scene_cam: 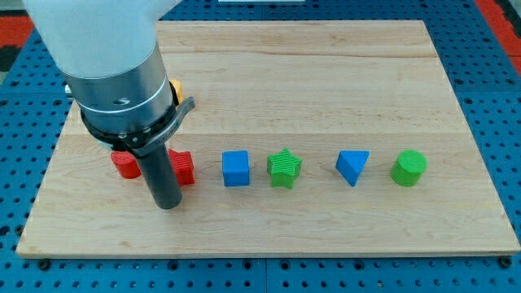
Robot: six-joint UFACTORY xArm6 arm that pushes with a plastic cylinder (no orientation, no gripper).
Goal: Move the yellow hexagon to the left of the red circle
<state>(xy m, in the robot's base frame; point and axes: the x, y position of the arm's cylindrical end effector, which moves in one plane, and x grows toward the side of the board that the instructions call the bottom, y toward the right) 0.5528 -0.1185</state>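
Only a yellow sliver of the yellow block (175,87) shows, at the right edge of the arm's grey body near the view's upper left; its shape is hidden. Two red blocks lie below it, one (124,166) left of the rod and one (184,168) right of it. Both are partly hidden, but the left one is the circle and the right one a star. My tip (167,206) rests on the board just below and between the two red blocks, well below the yellow block.
A row runs to the view's right of the red blocks: a blue cube (236,168), a green star (284,168), a blue triangle (353,167) and a green cylinder (409,168). The wooden board (326,73) lies on a blue pegboard.
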